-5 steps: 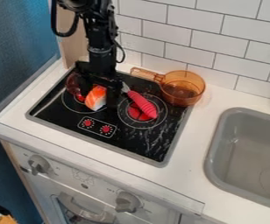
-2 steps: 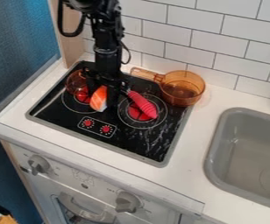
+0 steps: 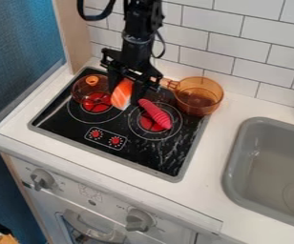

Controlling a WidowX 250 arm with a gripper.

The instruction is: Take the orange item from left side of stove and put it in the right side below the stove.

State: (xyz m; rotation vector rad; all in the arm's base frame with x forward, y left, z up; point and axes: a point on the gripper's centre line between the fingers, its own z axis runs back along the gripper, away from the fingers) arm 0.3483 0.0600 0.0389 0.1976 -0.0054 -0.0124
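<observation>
The black gripper [image 3: 126, 92] hangs over the back middle of the stove [image 3: 137, 152], shut on the orange item [image 3: 122, 93], an orange piece with white stripes and a white underside. One finger is on each side of the piece, which is tilted and appears slightly above the black stove top, between the left and right burners. The gripper partly hides its upper end.
A pink-handled utensil [image 3: 154, 114] lies on the right burner, close to the gripper. A clear lid with an orange knob [image 3: 91, 81] is by the left burner. An amber pan [image 3: 198, 97] stands at the back right, left of the grey sink [image 3: 270, 167].
The gripper and the orange piece have moved right and back, away from the left burner. More of the clear lid shows now. The utensil and pan have stayed put.
</observation>
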